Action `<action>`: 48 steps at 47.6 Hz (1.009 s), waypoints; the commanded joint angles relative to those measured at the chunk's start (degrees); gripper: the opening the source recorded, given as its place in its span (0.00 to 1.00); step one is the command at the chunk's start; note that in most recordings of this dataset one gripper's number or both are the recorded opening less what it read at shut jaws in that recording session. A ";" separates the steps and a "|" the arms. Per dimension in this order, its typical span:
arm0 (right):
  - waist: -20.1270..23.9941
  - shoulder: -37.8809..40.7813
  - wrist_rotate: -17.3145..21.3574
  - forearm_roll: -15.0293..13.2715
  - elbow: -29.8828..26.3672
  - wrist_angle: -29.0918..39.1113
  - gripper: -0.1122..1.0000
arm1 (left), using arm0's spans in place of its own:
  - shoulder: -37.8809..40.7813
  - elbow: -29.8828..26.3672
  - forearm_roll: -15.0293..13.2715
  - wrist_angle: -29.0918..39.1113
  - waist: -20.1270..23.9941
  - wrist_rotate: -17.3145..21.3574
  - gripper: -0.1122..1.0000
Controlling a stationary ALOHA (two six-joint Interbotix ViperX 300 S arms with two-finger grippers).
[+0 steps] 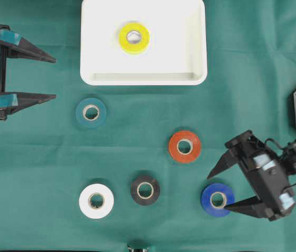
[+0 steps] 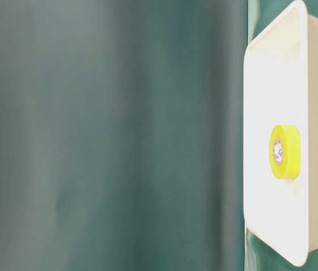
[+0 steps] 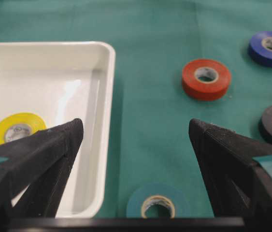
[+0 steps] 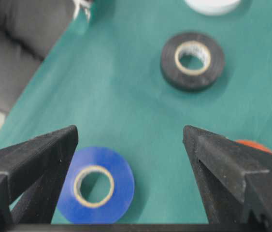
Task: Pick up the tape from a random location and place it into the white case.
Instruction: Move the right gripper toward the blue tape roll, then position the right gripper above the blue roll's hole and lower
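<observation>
The white case (image 1: 142, 79) lies at the back middle with a yellow tape roll (image 1: 134, 38) flat inside it. A blue tape roll (image 1: 217, 199) lies on the green cloth at the front right. My right gripper (image 1: 217, 192) is open and well above it; in the right wrist view the blue roll (image 4: 97, 186) sits beside one finger, inside the gap of the gripper (image 4: 130, 130). My left gripper (image 1: 54, 78) is open and empty at the far left, apart from the case. In the left wrist view it (image 3: 136, 124) looks past the case's rim (image 3: 107, 96).
Other rolls lie flat on the cloth: teal (image 1: 91, 112) in front of the case, red (image 1: 184, 146) in the middle right, black (image 1: 145, 190) and white (image 1: 96, 200) at the front. The table-level view shows the case (image 2: 249, 84) and the yellow roll (image 2: 286, 151).
</observation>
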 commanded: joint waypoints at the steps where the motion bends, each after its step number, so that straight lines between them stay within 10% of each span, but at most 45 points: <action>1: 0.18 1.32 0.44 0.09 -3.34 3.78 0.92 | 0.26 -0.97 -0.09 -0.35 0.09 -0.09 0.98; 25: 1.05 12.22 3.16 0.26 -16.08 27.95 0.92 | 0.70 -0.97 -0.09 -0.62 0.09 -0.09 0.98; 48: 1.49 12.83 3.43 0.26 -17.67 30.15 0.92 | 0.70 -1.05 -0.09 -0.26 0.09 0.00 0.98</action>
